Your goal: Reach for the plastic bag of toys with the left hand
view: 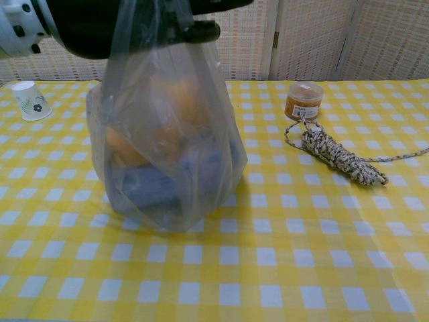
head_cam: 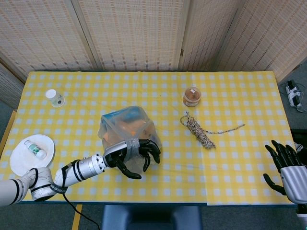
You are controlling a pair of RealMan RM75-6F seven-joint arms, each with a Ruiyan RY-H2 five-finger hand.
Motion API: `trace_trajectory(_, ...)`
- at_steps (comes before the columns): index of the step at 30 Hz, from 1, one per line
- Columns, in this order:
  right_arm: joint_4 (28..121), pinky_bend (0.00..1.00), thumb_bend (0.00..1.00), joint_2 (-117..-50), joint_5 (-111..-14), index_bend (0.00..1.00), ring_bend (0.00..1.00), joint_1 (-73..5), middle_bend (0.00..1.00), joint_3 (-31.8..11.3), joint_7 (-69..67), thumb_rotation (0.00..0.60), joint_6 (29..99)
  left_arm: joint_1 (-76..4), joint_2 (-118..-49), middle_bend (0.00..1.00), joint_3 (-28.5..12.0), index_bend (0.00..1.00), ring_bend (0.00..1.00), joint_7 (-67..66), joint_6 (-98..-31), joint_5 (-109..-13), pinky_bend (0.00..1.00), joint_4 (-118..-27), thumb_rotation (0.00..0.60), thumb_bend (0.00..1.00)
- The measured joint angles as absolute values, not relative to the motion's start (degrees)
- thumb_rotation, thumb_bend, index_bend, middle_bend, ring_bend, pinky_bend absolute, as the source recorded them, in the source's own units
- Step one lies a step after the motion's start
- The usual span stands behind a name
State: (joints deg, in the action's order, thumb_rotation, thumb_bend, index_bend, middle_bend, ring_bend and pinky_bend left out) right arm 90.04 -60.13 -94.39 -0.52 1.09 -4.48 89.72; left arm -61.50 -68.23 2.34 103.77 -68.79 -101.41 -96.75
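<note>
The clear plastic bag of toys (head_cam: 125, 125) stands on the yellow checked table, left of centre, with orange and blue shapes inside. My left hand (head_cam: 132, 153) is at the bag's near side, its dark fingers half open and reaching through the bag's handles. In the chest view the bag (view: 167, 154) is gathered at its top and drawn up into the left hand (view: 120, 23), with its handles looped over the hand. My right hand (head_cam: 287, 167) hangs off the table's near right corner with its fingers spread and nothing in it.
A coiled speckled rope (head_cam: 201, 132) lies right of the bag, with a small brown jar (head_cam: 192, 96) behind it. A paper cup (head_cam: 55, 97) stands at the far left. A white plate (head_cam: 19, 160) with a small bottle (head_cam: 36, 149) sits at the near left edge.
</note>
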Motion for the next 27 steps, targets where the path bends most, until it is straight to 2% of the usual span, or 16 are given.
trace_trajectory(3,90.0,0.0,0.36,-60.2,-94.6,0.0,0.0,-0.5,0.0,1.2,-4.4,0.6,89.8,-60.8,-67.4,0.85,1.7,0.65,0.81,99.5,-67.4,-97.6,0.96,-99.8,0.6,0.59)
trace_trajectory(7,90.1,0.0,0.36,-60.2,-95.0,0.0,0.0,-0.4,0.0,1.3,-4.3,0.6,89.9,-59.7,-66.2,0.93,0.5,0.66,0.89,90.1,-65.5,-91.4,1.0,-104.4,0.6,0.68)
trace_trajectory(15,90.3,0.0,0.36,-60.2,-95.6,0.0,0.0,-0.4,0.0,1.7,-4.0,0.6,89.9,-54.9,-63.4,0.97,-3.9,0.67,0.93,71.6,-63.8,-80.9,1.0,-115.4,0.6,0.71)
trace_trajectory(22,90.3,0.0,0.36,-60.2,-96.2,0.0,0.0,-0.2,0.0,2.0,-4.2,0.6,90.4,-52.3,-59.8,0.97,-7.3,0.67,0.93,69.5,-62.7,-78.9,1.0,-119.2,0.6,0.74)
trace_trajectory(27,90.3,0.0,0.36,-60.0,-96.4,0.0,0.0,0.0,0.0,2.0,-4.5,0.6,90.7,-52.3,-55.5,0.97,-11.6,0.67,0.93,69.8,-61.2,-76.7,1.0,-121.8,0.6,0.74)
